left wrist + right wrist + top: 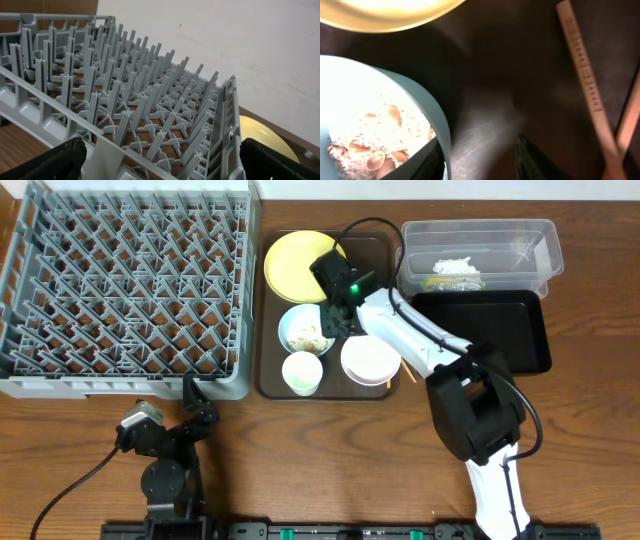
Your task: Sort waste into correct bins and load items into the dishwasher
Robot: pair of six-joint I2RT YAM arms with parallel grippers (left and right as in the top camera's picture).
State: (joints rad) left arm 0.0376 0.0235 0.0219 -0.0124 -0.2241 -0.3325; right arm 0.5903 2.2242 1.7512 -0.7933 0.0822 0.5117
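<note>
The left claw [197,402]: jaws wide apart, lower left, beside the grey rack [130,385]. The right claw [480,162]: jaws apart astride the rim of the light blue bowl [434,110], frame centre. The bowl is likely rigid, smooth and slippery, and holds loose rice [365,125]. Pinch the wall; keep level.

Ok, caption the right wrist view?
Right gripper straddling the rim of the light blue bowl, chopsticks and yellow plate nearby.

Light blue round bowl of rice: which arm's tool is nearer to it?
Right. The right tool sits at the light blue round bowl's rim; the left tool is far off, by the grey plastic rack's front edge.
</note>
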